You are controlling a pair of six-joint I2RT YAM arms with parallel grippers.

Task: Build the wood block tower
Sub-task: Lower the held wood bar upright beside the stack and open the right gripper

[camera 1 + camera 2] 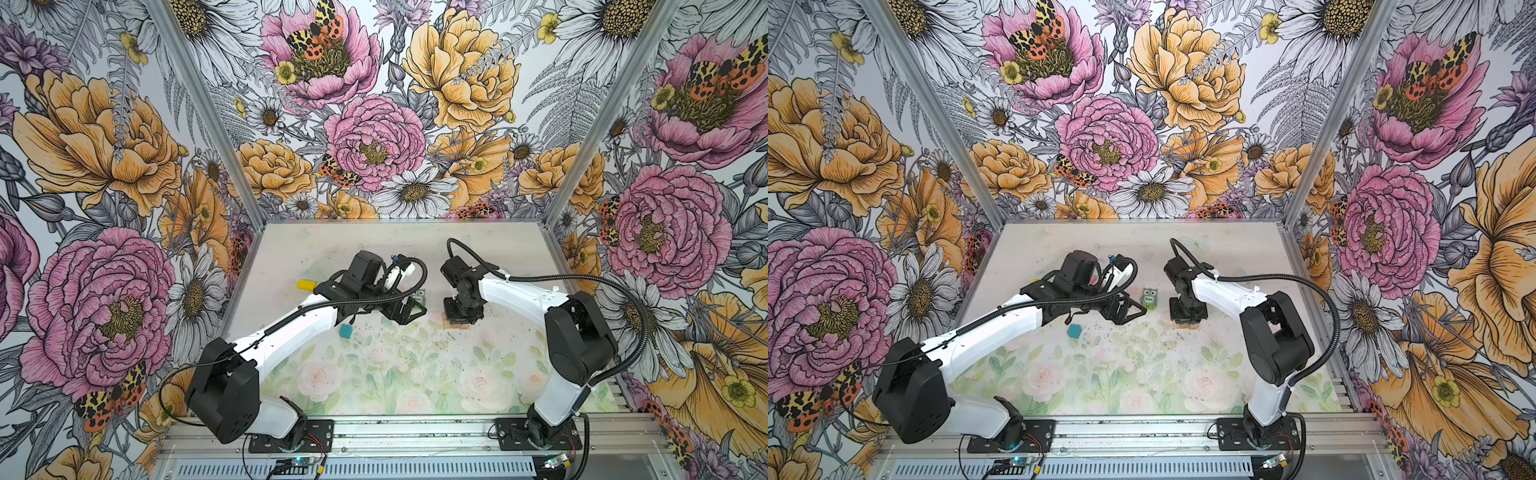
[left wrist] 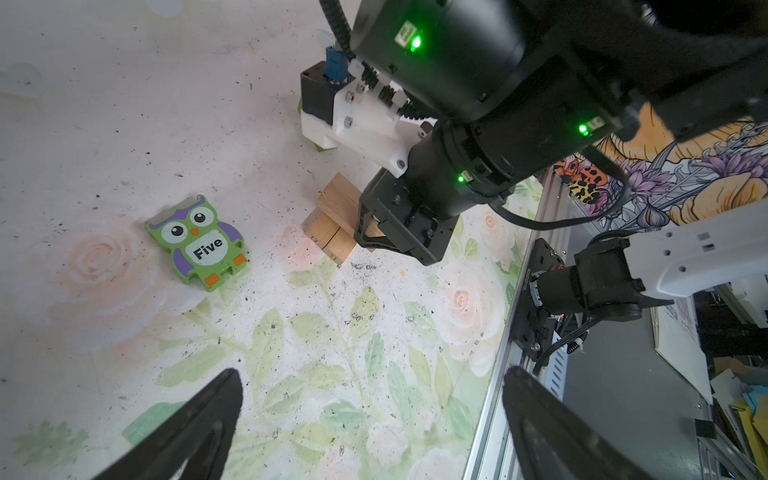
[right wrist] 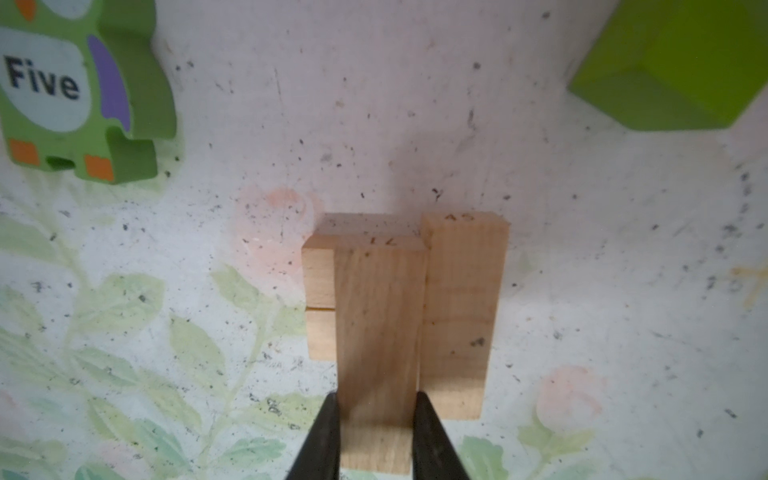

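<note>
Right gripper point(image 3: 376, 399) was clenched on a tan bar point(image 3: 380, 324) atop the wood block tower point(image 1: 452, 323), just right of frame centre in both top views. Second upper bar point(image 3: 461, 311) sat just beside it; two lower bars point(image 3: 320, 291) lay crosswise beneath. Left gripper point(image 2: 372, 382) stood spread wide, empty. Owl piece point(image 1: 1149, 298) lay between the grippers; teal cube point(image 1: 345, 331) lower left of it.
</note>
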